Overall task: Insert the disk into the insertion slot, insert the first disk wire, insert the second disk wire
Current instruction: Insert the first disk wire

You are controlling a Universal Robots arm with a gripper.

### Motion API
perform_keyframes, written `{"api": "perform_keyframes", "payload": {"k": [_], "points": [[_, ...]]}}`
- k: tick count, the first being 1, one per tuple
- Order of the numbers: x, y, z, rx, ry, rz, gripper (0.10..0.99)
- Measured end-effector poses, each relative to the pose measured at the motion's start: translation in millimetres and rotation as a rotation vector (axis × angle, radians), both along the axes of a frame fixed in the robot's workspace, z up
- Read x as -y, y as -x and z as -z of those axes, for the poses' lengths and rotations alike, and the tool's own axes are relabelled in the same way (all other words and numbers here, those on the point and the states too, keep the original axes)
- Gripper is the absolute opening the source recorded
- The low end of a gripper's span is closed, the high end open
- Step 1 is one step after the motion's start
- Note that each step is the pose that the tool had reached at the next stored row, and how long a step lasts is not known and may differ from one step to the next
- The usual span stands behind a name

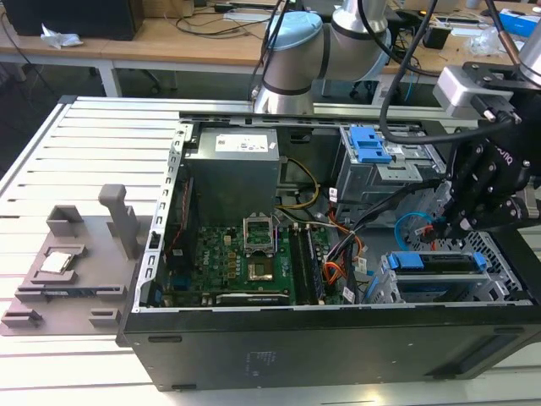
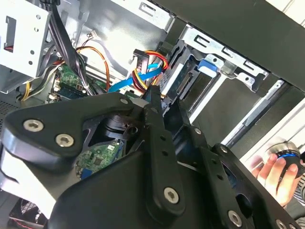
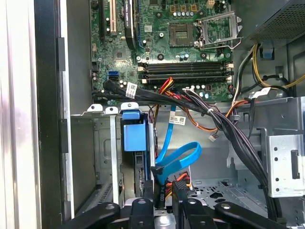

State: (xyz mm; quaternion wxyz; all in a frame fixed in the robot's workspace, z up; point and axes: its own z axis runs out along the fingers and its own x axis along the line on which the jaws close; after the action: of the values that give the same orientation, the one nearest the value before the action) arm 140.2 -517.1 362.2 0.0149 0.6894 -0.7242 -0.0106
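Disk (image 1: pixel 439 264), in its blue carrier, is seated in the insertion slot (image 1: pixel 382 283) at the lower right of the exterior view, inside the open computer case (image 1: pixel 296 347). Second disk wire (image 3: pixel 181 157) loops just beside the disk's end. First disk wire (image 2: pixel 155 58) ends next to that loop, close to the claw (image 3: pixel 163 192). Whether the claw grips anything cannot be told. Motherboard (image 1: pixel 245 266) lies further toward the exterior view's left. Case rests on the slatted counter (image 1: pixel 101 135). In the second wrist view, a hand (image 2: pixel 274 174) appears beyond the case.
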Motion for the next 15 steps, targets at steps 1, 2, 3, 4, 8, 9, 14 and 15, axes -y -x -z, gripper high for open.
{"api": "perform_keyframes", "payload": {"k": [1, 2, 3, 4, 8, 9, 14, 15], "points": [[0.0, 0.0, 0.0, 0.0000, 0.000, 0.000, 0.286], [0.0, 0.0, 0.1, 0.0000, 0.000, 0.000, 0.220], [0.0, 0.0, 0.1, -0.0001, 0.000, 0.000, 0.165], [0.0, 0.0, 0.1, 0.0000, 0.000, 0.000, 0.165], [0.0, 0.0, 0.3, 0.0000, 0.000, 0.000, 0.165], [0.0, 0.0, 0.3, 0.0000, 0.000, 0.000, 0.165], [8.0, 0.0, 0.3, 0.0000, 0.000, 0.000, 0.165], [10.2, 0.0, 0.3, 0.0000, 0.000, 0.000, 0.165]]}}
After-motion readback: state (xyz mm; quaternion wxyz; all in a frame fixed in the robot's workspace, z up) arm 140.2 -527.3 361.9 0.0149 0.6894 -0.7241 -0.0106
